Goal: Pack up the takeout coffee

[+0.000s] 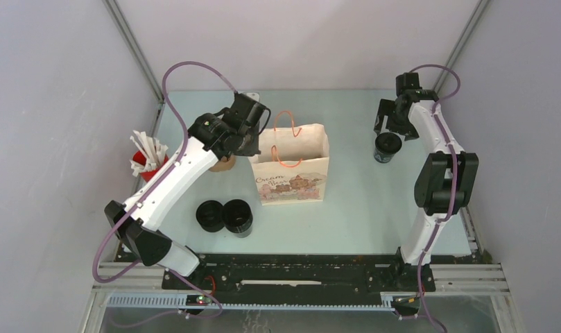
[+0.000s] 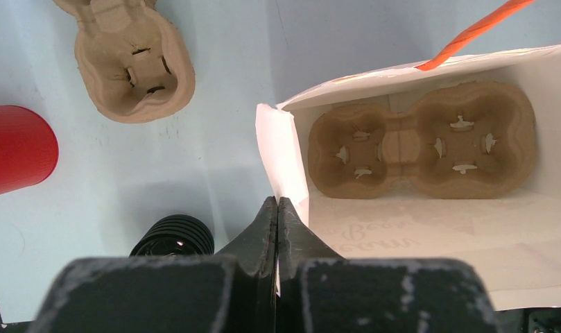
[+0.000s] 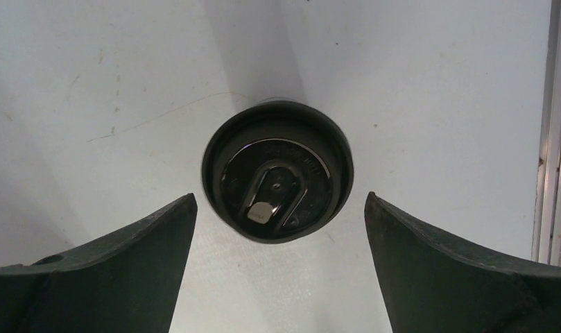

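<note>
Your left gripper [image 2: 277,202] is closed tight, with its tips pressed together right at the left wall of the paper bag [image 1: 292,164]. The wrist view is too cramped to say whether the paper's edge is pinched between them.

The bag stands open at the middle of the table [image 1: 360,201]. A brown pulp carrier [image 2: 416,142] lies flat on the bag's bottom. A second carrier [image 2: 132,69] sits on the table just left of the bag, near the red cup [image 1: 151,169] of white sticks.

Your right gripper [image 3: 279,198] hangs spread wide directly above 1 takeout coffee [image 3: 276,180]. That cup stands upright with its lid on, toward the far right of the table. The fingers flank it without touching and hold nothing.

2 more black cups [image 1: 237,216] stand against each other nearer the arm bases, to the front left of the bag.
</note>
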